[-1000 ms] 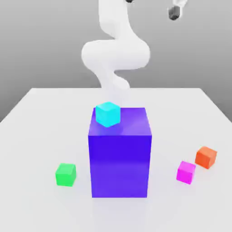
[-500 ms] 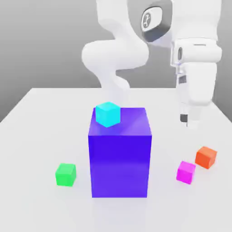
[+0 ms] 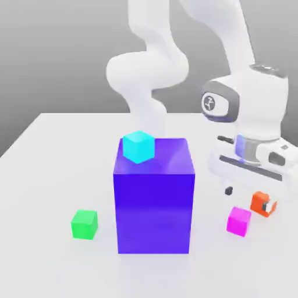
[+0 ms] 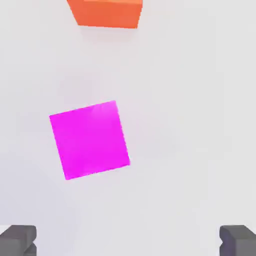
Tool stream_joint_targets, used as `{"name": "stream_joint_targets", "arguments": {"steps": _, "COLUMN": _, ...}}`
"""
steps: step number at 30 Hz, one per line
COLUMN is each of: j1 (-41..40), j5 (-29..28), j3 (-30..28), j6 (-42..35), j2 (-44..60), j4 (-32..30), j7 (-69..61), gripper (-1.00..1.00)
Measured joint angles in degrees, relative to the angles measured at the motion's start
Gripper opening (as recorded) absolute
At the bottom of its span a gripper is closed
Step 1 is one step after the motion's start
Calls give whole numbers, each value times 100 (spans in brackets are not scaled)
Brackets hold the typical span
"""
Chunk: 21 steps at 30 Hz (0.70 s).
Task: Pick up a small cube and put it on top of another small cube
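Magenta small cube point(image 3: 238, 221) sits near the tabletop's point(image 3: 46, 174) front right corner, just beside the orange cube point(image 3: 259, 202). Gripper point(image 3: 249, 198) hovers above with fingers point(image 4: 18, 240) spread wide, empty — offset from the cube's centre. Risk: descending uncorrected, one finger may strike the cube or clip the orange neighbour.

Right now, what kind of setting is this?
Likely a simulated tabletop test scene: a plain white table, flat-coloured blocks such as the magenta cube and big purple block, and a blank grey backdrop.

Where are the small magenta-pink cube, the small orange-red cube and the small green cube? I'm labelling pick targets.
small magenta-pink cube point(image 4: 89, 140), hand view, middle of its top face.
small orange-red cube point(image 3: 259, 202), exterior view, its front face.
small green cube point(image 3: 84, 224), exterior view, its front face.
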Motion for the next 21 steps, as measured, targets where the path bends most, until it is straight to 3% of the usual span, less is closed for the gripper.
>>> {"name": "stream_joint_targets", "arguments": {"steps": 5, "j1": 3, "j5": 151, "j3": 53, "j6": 429, "j2": 492, "j4": 45, "j7": -331, "gripper": 0}}
{"name": "stream_joint_targets", "arguments": {"steps": 13, "j1": 345, "j5": -194, "j3": -376, "j6": 1166, "j2": 1418, "j4": 203, "j7": -89, "gripper": 0}}
{"name": "stream_joint_targets", "arguments": {"steps": 14, "j1": 411, "j5": -227, "j3": -452, "j6": 1250, "j2": 1528, "j4": 215, "j7": -72, "gripper": -100}}
{"name": "stream_joint_targets", "arguments": {"steps": 21, "j1": 426, "j5": -225, "j3": -468, "j6": 1255, "j2": 1549, "j4": 218, "j7": -75, "gripper": -100}}
